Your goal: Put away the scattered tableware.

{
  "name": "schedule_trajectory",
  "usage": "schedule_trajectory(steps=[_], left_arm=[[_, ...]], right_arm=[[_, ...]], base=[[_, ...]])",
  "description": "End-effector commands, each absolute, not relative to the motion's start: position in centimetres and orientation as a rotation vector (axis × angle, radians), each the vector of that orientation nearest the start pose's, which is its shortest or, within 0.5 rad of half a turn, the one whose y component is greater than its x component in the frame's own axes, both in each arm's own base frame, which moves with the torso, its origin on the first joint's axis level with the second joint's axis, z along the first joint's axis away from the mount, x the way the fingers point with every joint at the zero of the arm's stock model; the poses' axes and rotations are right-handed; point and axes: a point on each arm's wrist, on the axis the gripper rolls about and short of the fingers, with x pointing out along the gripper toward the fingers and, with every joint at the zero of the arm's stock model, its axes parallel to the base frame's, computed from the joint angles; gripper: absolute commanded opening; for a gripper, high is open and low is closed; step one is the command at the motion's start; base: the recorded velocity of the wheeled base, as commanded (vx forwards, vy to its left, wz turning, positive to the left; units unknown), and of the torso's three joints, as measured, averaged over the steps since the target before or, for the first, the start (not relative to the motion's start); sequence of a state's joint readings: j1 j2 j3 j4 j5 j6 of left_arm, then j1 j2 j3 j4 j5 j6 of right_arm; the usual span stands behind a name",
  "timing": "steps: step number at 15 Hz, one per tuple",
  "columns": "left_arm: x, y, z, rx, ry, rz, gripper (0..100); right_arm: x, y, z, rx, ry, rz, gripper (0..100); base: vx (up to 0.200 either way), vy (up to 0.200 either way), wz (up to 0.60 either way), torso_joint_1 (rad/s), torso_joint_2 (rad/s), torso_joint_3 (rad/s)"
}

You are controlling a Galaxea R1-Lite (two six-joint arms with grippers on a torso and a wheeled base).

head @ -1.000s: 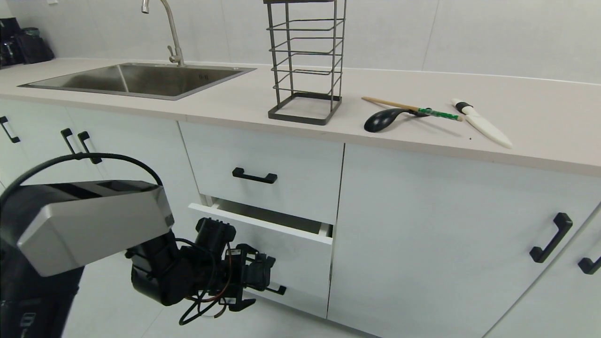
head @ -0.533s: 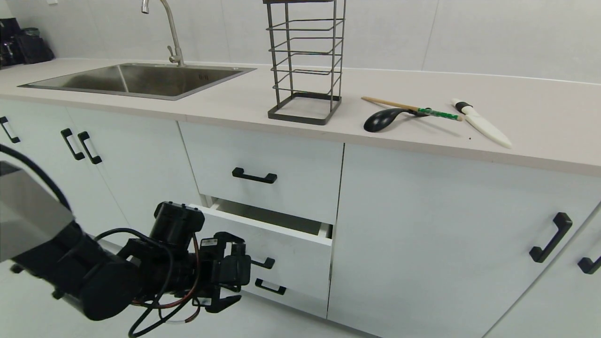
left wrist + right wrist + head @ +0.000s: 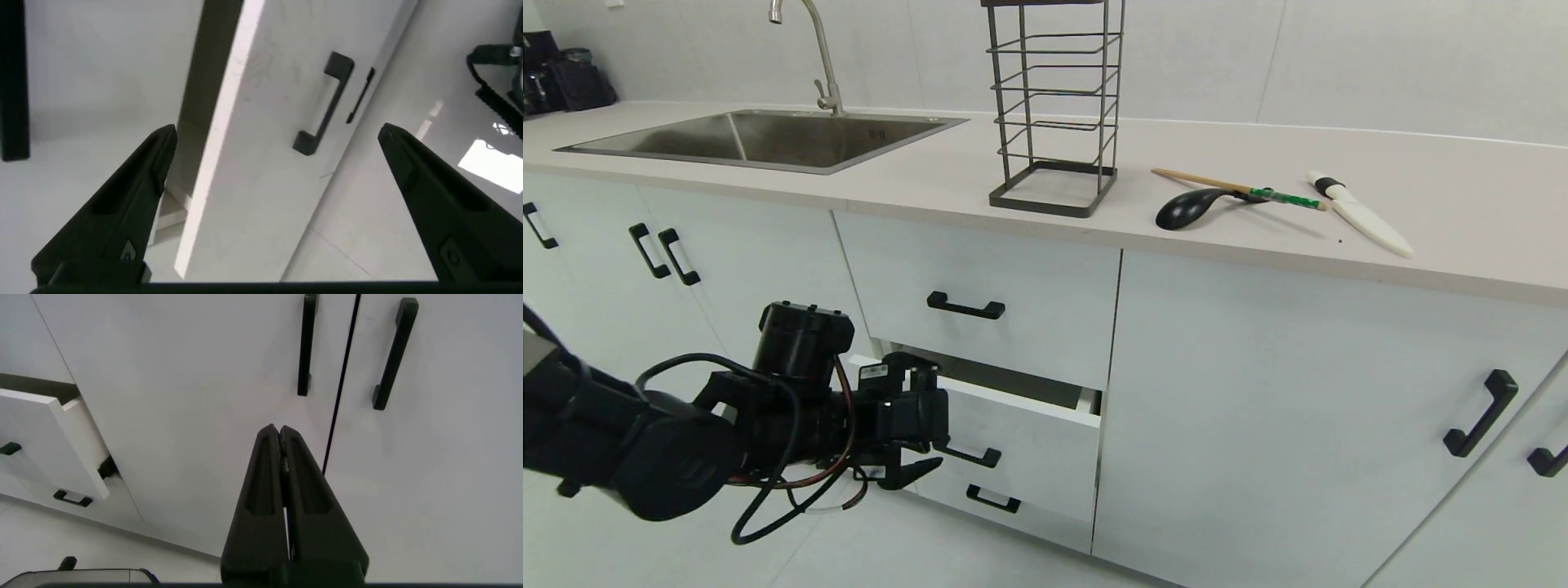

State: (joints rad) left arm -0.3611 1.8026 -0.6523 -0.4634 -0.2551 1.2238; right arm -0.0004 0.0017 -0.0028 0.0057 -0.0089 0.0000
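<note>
Hovering wide-jawed before the partly open drawer (image 3: pixel 1013 429), the left gripper (image 3: pixel 929 420) is now sitting higher and farther toward the robot's left than a second ago, when it was low beside the lower handle (image 3: pixel 992 498). It is now lining up level with the drawer handle (image 3: pixel 968 456); contact between the lower finger and that handle is hard to judge. The drawer is showing the same gap as before.

- Right gripper (image 3: pixel 281 433): fingers pressing together, holding nothing, facing the cabinet doors (image 3: pixel 204 384).
- Black spoon (image 3: pixel 1188 208), chopsticks (image 3: pixel 1241 189) and white knife (image 3: pixel 1360 214): lying unmoved on the worktop (image 3: pixel 915 175), to the robot's right of the wire rack (image 3: pixel 1054 106).
- Drawer interior: lying in shadow, its contents not discernible, with the gripper covering its near corner.
- Rack top and tap (image 3: pixel 821 57): running out of frame.
</note>
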Motion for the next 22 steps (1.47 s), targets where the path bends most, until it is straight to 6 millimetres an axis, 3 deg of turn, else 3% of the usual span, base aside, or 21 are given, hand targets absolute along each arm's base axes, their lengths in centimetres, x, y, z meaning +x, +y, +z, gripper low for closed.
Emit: schedule_trajectory(steps=[1, 2, 5, 10, 13, 18, 22], left_arm=[[28.4, -10.8, 7.6, 1.160, 0.308, -0.962, 100], [28.4, -10.8, 7.6, 1.160, 0.308, -0.962, 100], [31.6, -11.8, 4.6, 1.160, 0.291, -0.948, 100], [32.8, -12.2, 2.7, 1.158, 0.302, -0.958, 100], [31.4, -12.1, 2.3, 1.158, 0.329, -0.986, 100], [25.0, -9.8, 6.0, 1.155, 0.322, -0.980, 100], [22.4, -9.7, 7.1, 1.164, 0.283, -1.000, 100]], right_arm=[[-2.3, 0.0, 7.5, 0.000, 0.008, -0.009, 0], [-2.3, 0.0, 7.5, 0.000, 0.008, -0.009, 0], [-2.3, 0.0, 7.6, 0.000, 0.006, -0.009, 0], [-2.3, 0.0, 7.6, 0.000, 0.006, -0.009, 0], [-2.3, 0.0, 7.5, 0.000, 0.008, -0.009, 0], [-2.3, 0.0, 7.6, 0.000, 0.006, -0.009, 0], [-2.3, 0.0, 7.5, 0.000, 0.008, -0.009, 0]], base=[[0.000, 0.000, 0.00, 0.000, 0.00, 0.000], [0.000, 0.000, 0.00, 0.000, 0.00, 0.000], [0.000, 0.000, 0.00, 0.000, 0.00, 0.000], [0.000, 0.000, 0.00, 0.000, 0.00, 0.000], [0.000, 0.000, 0.00, 0.000, 0.00, 0.000], [0.000, 0.000, 0.00, 0.000, 0.00, 0.000], [0.000, 0.000, 0.00, 0.000, 0.00, 0.000]])
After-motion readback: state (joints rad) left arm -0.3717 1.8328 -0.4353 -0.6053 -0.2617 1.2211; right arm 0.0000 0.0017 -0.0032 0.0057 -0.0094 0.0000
